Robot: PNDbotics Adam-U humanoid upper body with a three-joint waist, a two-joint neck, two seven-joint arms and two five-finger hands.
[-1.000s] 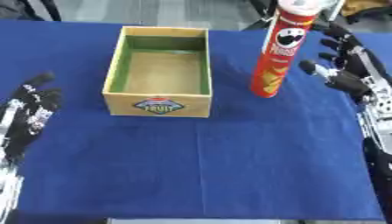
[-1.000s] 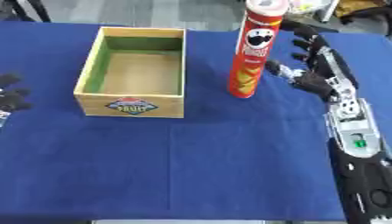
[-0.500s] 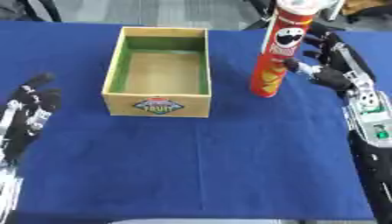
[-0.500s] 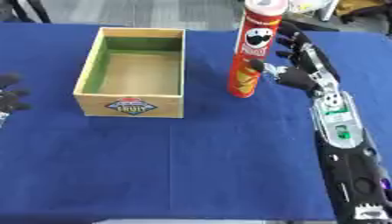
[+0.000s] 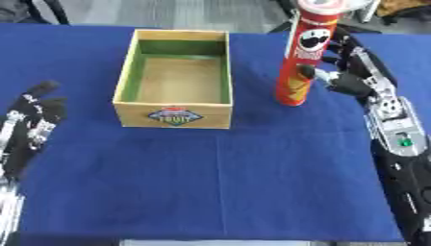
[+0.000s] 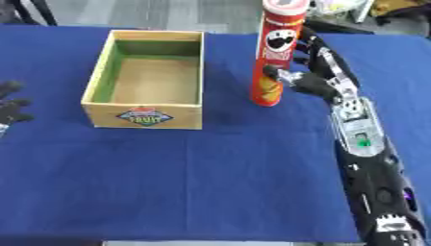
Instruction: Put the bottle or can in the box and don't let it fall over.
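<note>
A tall red chips can stands on the blue table, just right of the wooden box. The box is open-topped, green inside, with a fruit label on its front, and holds nothing. My right hand is at the can's right side, fingers spread and relaxed, thumb tip touching or almost touching the can's lower half. It is not closed round the can. My left hand hovers open at the left edge, fingers pointing forward, far from both things.
The blue cloth covers the whole table, with wide room in front of the box. Chair legs and floor show beyond the far edge.
My right hand has moved left toward the can, from a small gap to reaching its side. The can's top has tipped a little left; the box and the left hand have stayed put.
</note>
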